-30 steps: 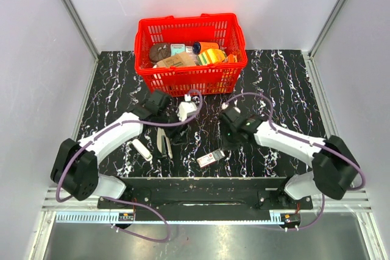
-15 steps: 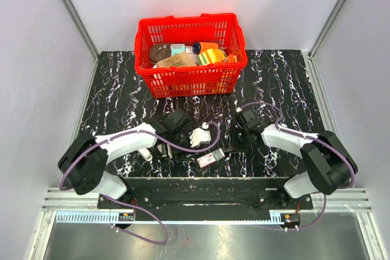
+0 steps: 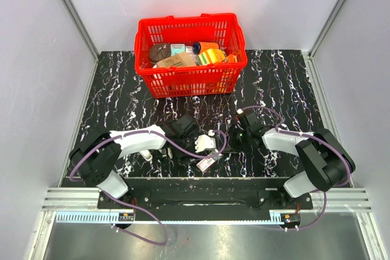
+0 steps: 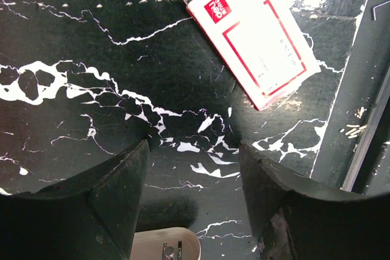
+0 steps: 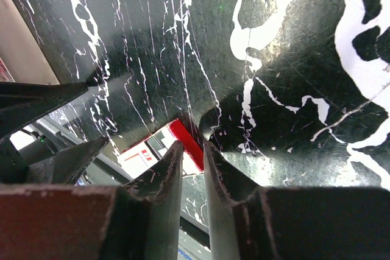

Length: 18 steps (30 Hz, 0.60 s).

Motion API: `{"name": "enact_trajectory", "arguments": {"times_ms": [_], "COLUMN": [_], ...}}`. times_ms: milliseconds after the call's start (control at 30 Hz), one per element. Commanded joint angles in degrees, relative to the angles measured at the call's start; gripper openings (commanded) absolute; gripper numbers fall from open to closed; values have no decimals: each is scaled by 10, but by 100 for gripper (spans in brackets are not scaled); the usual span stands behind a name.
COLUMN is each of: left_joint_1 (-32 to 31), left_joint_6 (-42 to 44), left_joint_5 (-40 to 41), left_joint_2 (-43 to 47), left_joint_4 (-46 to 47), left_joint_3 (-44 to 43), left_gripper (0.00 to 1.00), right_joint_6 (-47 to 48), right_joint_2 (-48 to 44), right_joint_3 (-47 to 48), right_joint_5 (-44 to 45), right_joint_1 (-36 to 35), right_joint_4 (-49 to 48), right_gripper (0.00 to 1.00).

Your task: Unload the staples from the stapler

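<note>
Left claw (image 4: 192,147) hangs spread just short of one red-and-white box (image 4: 253,41) near the counter's (image 3: 122,89) front edge. Right claw (image 5: 193,144) is almost pressed together, empty. One stapler (image 3: 167,150) lies half-hidden under the left arm (image 3: 131,140).

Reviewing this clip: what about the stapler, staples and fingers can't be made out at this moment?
Stapler: top view, mostly hidden under the left arm; open or loaded, unclear.
Off-white piece: left wrist view, cut off by the bottom edge; unidentifiable.
Staples: right wrist view, right fingers nearly touching; a strip between them would be too thin to see.
Pale specks: left wrist view, near the table's edge, too small to name.
</note>
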<state>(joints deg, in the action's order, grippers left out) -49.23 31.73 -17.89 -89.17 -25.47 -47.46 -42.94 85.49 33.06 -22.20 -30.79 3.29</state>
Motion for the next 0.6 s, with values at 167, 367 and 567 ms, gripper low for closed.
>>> {"name": "enact_trajectory", "arguments": {"times_ms": [167,367,567], "left_joint_1": [-19,-32,-39], "left_joint_6": [5,-3,-20], "left_joint_5": [-2,10,38], "left_joint_2": [8,-8,-41], "left_joint_4": [10,12,13], "left_joint_3": [-13,-17,-39], "left_gripper": [65,65,65], "right_joint_6": [-12,-12,-17], "right_joint_2": [-23,-38,-50], "right_joint_3": [-31,-34,-44], "right_joint_5": [9,17,18], "right_joint_1": [2,2,3], "right_joint_4": [-1,10,14], "right_gripper": [25,24,23]}}
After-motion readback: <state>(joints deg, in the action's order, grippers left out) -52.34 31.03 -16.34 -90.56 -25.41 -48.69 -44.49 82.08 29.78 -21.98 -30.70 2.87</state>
